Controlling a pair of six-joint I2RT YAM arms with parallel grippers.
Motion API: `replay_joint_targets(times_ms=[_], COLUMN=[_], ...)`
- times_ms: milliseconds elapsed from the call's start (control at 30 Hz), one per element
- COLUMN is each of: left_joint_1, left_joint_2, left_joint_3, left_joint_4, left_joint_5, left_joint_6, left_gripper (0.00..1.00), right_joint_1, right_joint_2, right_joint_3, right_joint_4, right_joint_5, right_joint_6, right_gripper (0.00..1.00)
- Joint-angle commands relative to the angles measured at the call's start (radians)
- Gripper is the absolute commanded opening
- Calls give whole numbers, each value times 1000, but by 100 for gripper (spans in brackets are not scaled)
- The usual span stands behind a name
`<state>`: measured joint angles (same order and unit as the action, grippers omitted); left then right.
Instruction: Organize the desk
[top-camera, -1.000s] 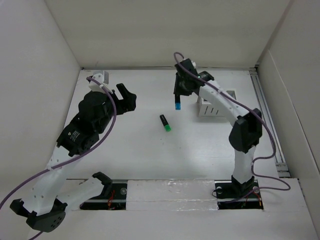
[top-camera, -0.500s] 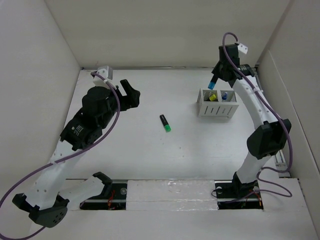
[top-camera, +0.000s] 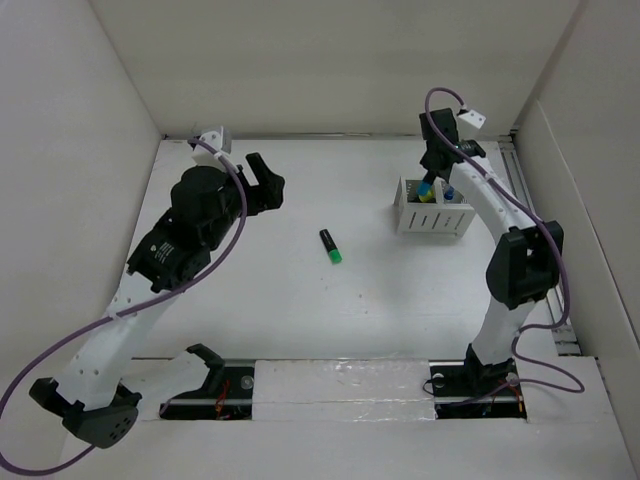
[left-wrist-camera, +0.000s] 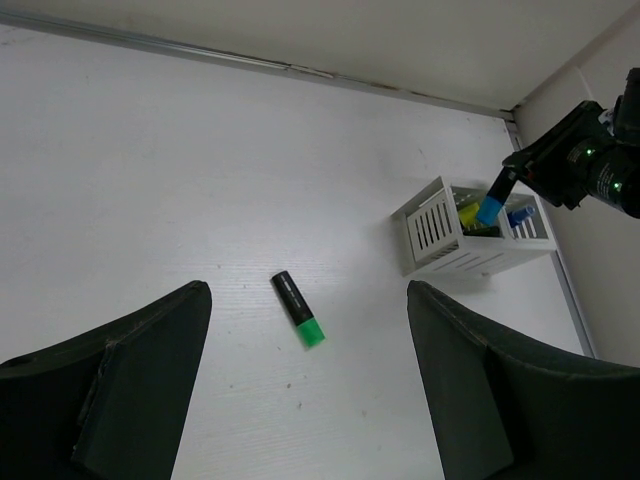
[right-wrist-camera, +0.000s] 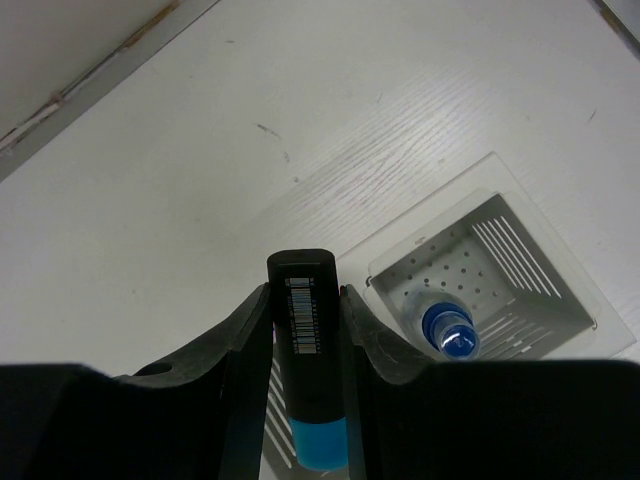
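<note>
Right tool (top-camera: 432, 176), clamped on a blue marker (top-camera: 424, 190), arrives from centre frame over the upper-right box (top-camera: 432, 218), ready to drop; left tool (top-camera: 262, 185) spread

What sits where on our counter (top-camera: 300, 320)

A loose marker (top-camera: 330, 246) lies near the middle. To its right and farther back we see the slotted box (top-camera: 432, 220) with a stowed marker (right-wrist-camera: 448, 330) upright inside. Our right tool (top-camera: 432, 170) grips a third marker (right-wrist-camera: 308, 400) just above the box's left part, and our left tool (top-camera: 262, 185) hangs left of centre.
</note>
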<state>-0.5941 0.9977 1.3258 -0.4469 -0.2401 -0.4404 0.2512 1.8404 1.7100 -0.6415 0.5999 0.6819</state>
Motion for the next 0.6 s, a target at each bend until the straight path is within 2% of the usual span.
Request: replay_joint_targets(times_ms=[0,200,300,333,400,433,500,533,567], left_joint_1=[0,10,22,34,43,43,43,43,43], left_joint_2=[7,28,41,44,47,47,44,44,39], left_joint_3=[30,33,46,47,47,46,41,36,35], left_joint_4=[59,79,80,80,82,82,80,80,79], left_joint_5=[4,-1,11,19,36,39,44,44,45], left_joint_6=[25,48,55,57,60,60,62,62,60], left_gripper=[75,75,75,76,76,76,75,76,76], right_joint_1=[20,60,82,91,91,91,100,100,100], right_joint_2=[12,63,59,54,42,36,5,-7,-26], right_joint_3=[2,17,11,5,-1,-3,-16,-19,-23], right_joint_4=[63,39,22,17,0,-12,-15,-14,-14], right_joint_5=[83,141,156,162,161,161,163,163,161], right_joint_6=[25,54,80,91,111,117,120,119,117], right_gripper=[5,7,18,27,36,44,48,54,54])
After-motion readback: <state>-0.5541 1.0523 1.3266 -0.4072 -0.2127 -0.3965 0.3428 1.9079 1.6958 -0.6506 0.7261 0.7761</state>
